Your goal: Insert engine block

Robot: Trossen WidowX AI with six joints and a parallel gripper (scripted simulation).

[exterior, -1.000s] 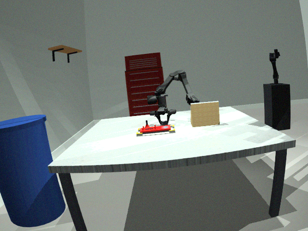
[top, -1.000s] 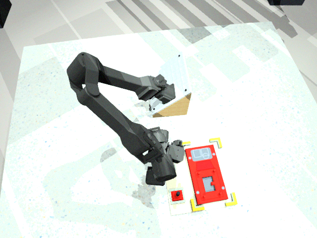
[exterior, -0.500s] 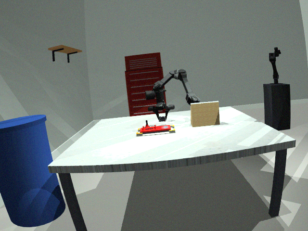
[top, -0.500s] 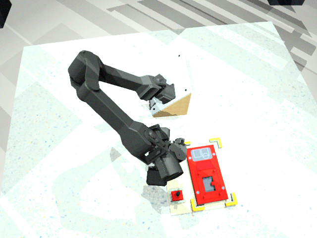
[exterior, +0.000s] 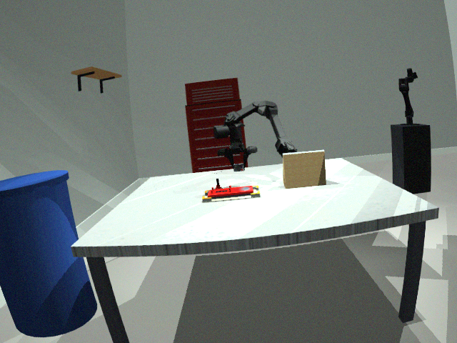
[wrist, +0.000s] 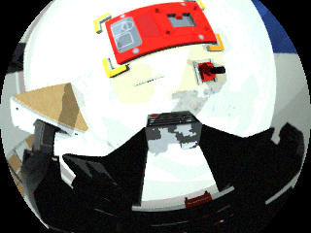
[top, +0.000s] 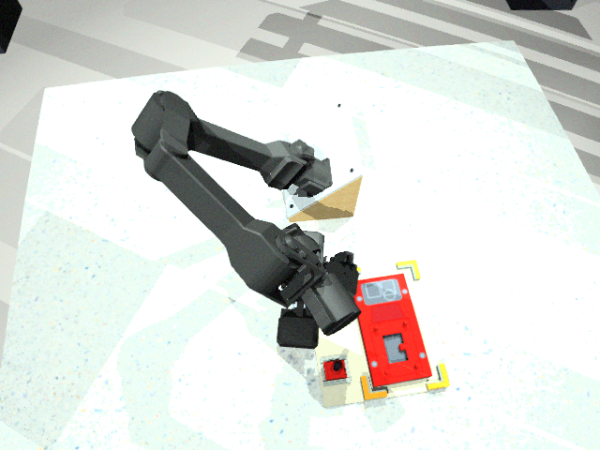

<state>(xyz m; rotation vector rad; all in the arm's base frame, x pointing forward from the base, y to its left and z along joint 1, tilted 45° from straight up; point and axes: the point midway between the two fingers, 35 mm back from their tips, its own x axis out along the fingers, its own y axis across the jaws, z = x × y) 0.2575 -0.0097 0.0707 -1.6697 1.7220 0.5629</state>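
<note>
The red car body [top: 387,314] [exterior: 230,191] [wrist: 155,29] lies flat on the table between yellow corner marks. Its grey stepped opening [top: 396,350] [wrist: 183,21] faces up. My gripper [exterior: 238,163] [wrist: 170,127] is shut on the small grey and black engine block [exterior: 238,168] [wrist: 171,128]. It holds the block in the air above the table, to the left of the car body in the top view. In that view the wrist hides the block.
A small red base with a black peg [top: 335,370] [exterior: 218,183] [wrist: 209,72] stands beside the car body on a cream mat [top: 334,397]. A wooden wedge [top: 334,203] [exterior: 302,168] [wrist: 52,107] stands near the arm's base. A blue barrel [exterior: 36,251] stands off the table.
</note>
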